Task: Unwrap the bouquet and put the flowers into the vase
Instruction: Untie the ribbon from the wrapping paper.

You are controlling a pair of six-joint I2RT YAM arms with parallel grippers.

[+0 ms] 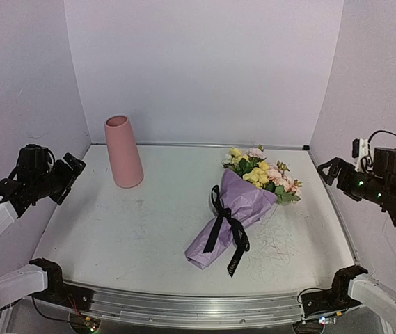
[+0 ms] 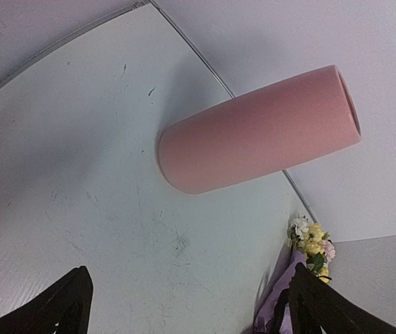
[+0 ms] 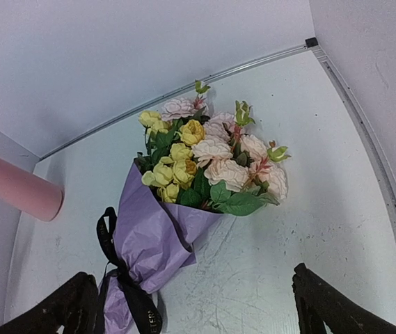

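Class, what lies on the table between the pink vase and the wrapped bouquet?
Nothing. The top view shows only bare, scuffed tabletop between the vase and the bouquet.

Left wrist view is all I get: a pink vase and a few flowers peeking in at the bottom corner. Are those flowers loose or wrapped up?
Observer: Wrapped. The bouquet lies on its side on the table, and a black ribbon ties its lilac paper shut.
Operator: The vase looks tipped over from here. Is it?
Observer: No. In the top view the vase stands upright near the back left of the table, well apart from the bouquet.
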